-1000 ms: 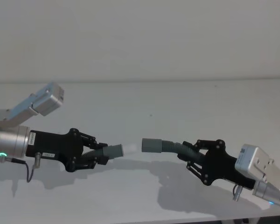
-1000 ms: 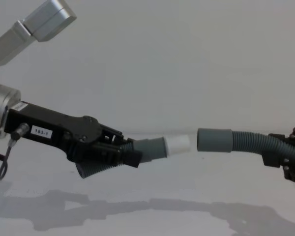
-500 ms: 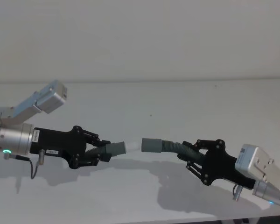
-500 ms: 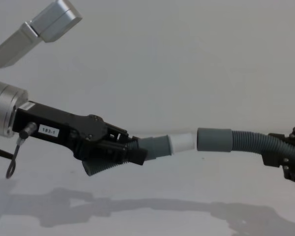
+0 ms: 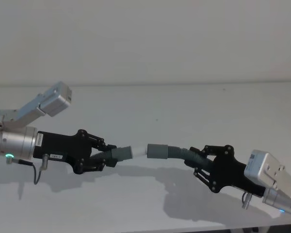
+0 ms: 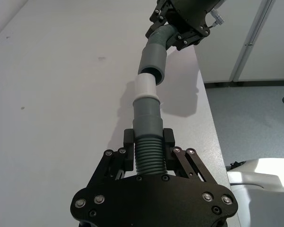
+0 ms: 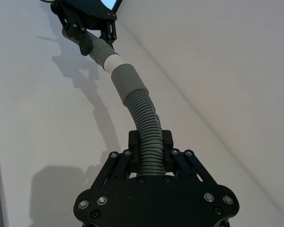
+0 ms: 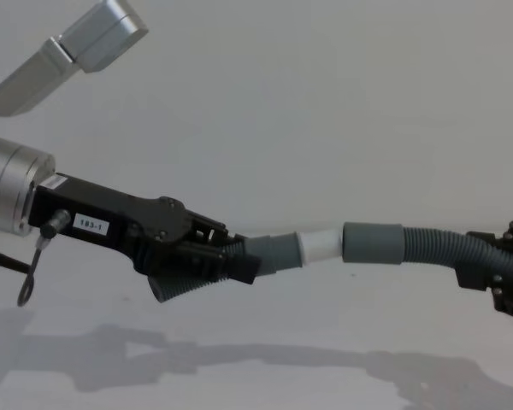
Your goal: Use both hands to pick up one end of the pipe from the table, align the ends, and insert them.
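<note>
Both pipe pieces hang above the white table [image 5: 150,104], end to end. My left gripper [image 5: 105,158] [image 8: 239,261] [image 6: 148,140] is shut on the ribbed hose [image 6: 149,156] that carries the white plug tip [image 5: 137,152] [image 8: 320,245] [image 6: 146,87]. From the other side, my right gripper [image 5: 198,165] [image 7: 150,142] is shut on the second ribbed hose [image 7: 144,116] with the grey cuff [image 5: 157,151] [image 8: 374,243] [image 7: 128,80]. The white tip meets the cuff's mouth, roughly in line. How deep it sits I cannot tell.
The table's edge [image 6: 206,101] runs close beside the hoses in the left wrist view, with grey floor [image 6: 255,123] beyond it. A plain wall [image 5: 145,39] stands behind the table. The left arm's silver elbow link [image 5: 43,104] rises at the far left.
My left gripper has carried its hose rightward toward the cuff. The gap between white tip and cuff has closed. The right gripper and its hose have stayed still.
</note>
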